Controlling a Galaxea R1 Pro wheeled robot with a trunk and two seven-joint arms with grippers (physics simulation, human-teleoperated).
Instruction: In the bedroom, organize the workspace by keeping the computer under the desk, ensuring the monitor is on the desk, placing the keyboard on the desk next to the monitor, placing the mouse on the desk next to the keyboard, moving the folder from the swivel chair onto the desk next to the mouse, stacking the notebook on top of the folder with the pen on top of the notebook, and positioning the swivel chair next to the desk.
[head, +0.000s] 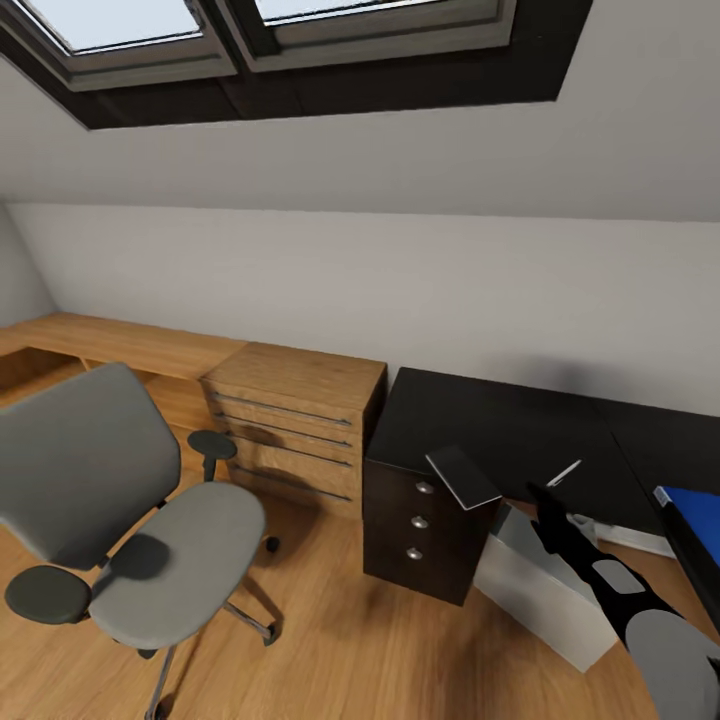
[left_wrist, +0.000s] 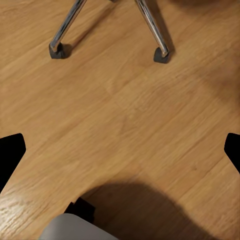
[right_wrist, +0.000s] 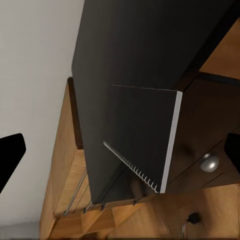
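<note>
The grey swivel chair (head: 130, 520) stands on the floor at the left, apart from the black desk (head: 500, 420). The dark grey notebook (head: 462, 478) sits tilted at the desk's front corner above the drawer unit (head: 420, 530). The white pen (head: 563, 473) lies on the desk to its right. The blue folder (head: 690, 520) lies on the desk's right wing. Under the desk stands the light-grey computer (head: 545, 590). My right gripper (head: 543, 500) is open just short of the notebook (right_wrist: 145, 135), its fingertips (right_wrist: 10, 155) wide apart. My left gripper (left_wrist: 120, 150) is open over bare floor. Monitor, keyboard and mouse are out of view.
A light-wood drawer chest (head: 295, 425) stands between the chair and the desk, with a low wooden ledge (head: 110, 340) along the wall. The sloped ceiling holds skylights (head: 280, 30). The chair's chrome legs and castors (left_wrist: 59, 50) are close to my left gripper.
</note>
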